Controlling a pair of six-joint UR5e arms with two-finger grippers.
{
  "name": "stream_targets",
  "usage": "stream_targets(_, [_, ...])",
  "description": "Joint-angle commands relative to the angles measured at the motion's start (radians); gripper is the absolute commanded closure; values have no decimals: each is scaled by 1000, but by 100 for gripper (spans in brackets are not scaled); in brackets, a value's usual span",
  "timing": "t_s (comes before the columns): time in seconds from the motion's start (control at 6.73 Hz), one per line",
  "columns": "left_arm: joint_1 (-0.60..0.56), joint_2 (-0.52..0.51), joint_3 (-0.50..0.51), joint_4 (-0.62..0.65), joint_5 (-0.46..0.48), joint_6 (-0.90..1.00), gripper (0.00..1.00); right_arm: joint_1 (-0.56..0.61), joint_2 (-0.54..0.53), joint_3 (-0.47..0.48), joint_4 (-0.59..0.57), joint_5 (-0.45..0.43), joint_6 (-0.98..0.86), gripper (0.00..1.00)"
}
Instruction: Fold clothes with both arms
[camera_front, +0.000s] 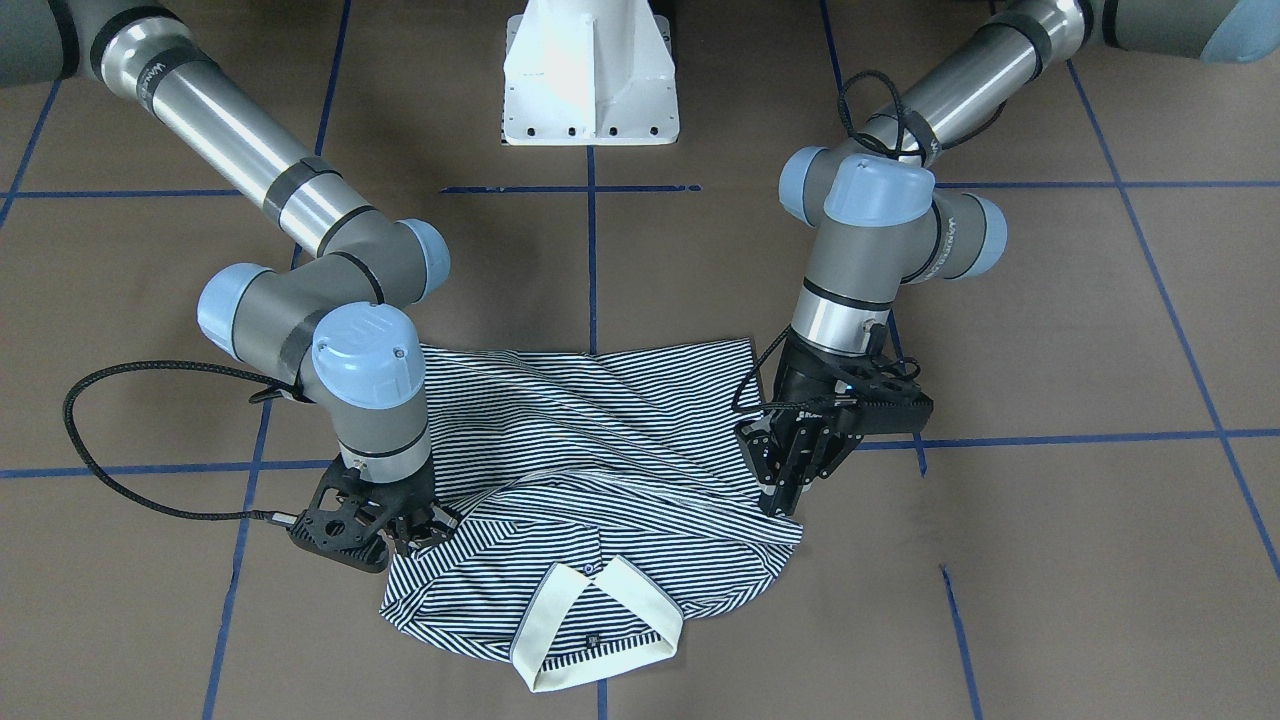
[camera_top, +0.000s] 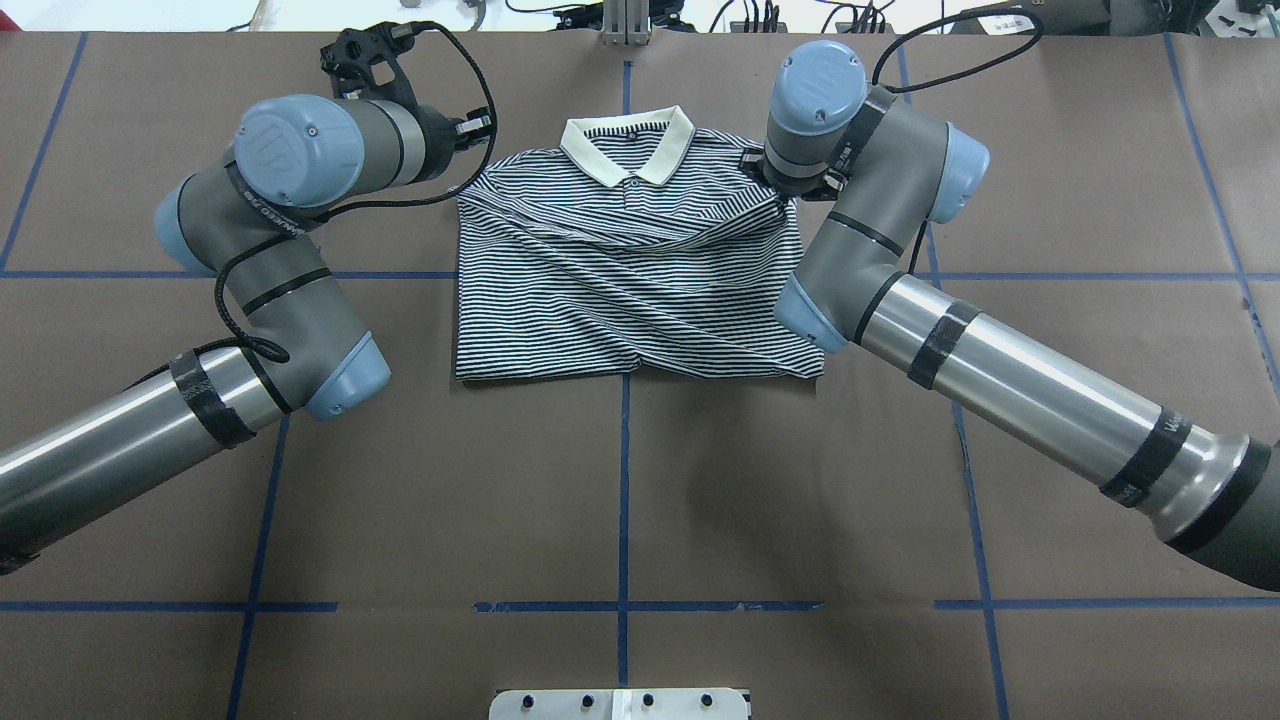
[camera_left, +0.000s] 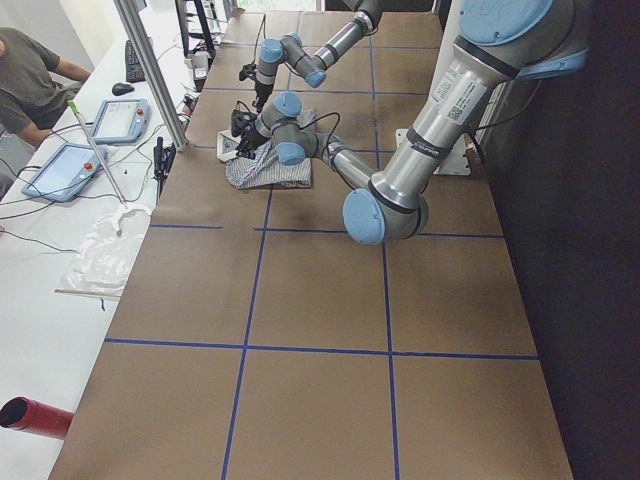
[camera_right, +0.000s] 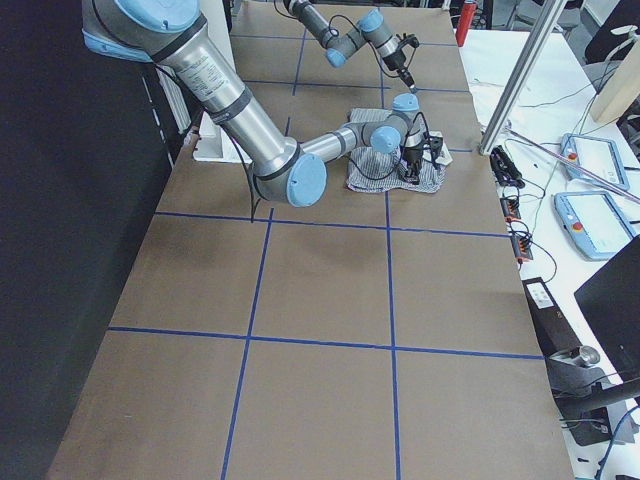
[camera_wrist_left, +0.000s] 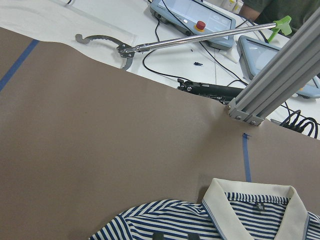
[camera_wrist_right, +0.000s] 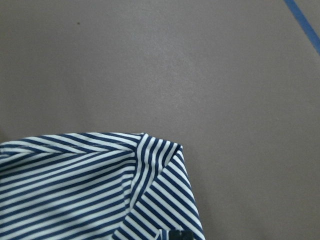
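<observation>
The striped polo shirt (camera_top: 630, 280) lies flat on the brown table, sleeves folded in and cream collar (camera_top: 628, 140) on the far side from the robot. My left gripper (camera_front: 780, 505) is raised above one shoulder edge of the shirt (camera_front: 600, 450), its fingers partly open. It also shows in the overhead view (camera_top: 470, 128). My right gripper (camera_front: 435, 525) is at the opposite shoulder, fingers on the cloth; my wrist hides it in the overhead view. Each wrist view shows dark fingertips over striped fabric (camera_wrist_left: 200, 220) (camera_wrist_right: 90, 185).
The white pedestal base (camera_front: 590, 75) stands behind the shirt on the robot's side. Blue tape lines cross the table. Past the far edge are an aluminium post (camera_wrist_left: 270, 85), a grabber tool (camera_wrist_left: 200, 37), cables and pendants. An operator (camera_left: 30, 80) sits there.
</observation>
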Motion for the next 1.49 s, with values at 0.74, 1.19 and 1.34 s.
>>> stream_targets(0.74, [0, 16, -35, 10, -1, -20, 71, 78, 43, -63, 3, 24, 60, 100])
stream_targets(1.19, [0, 24, -42, 10, -3, -20, 71, 81, 76, -104, 2, 22, 61, 31])
stream_targets(1.34, [-3, 53, -82, 10, -32, -15, 71, 87, 75, -80, 2, 32, 66, 31])
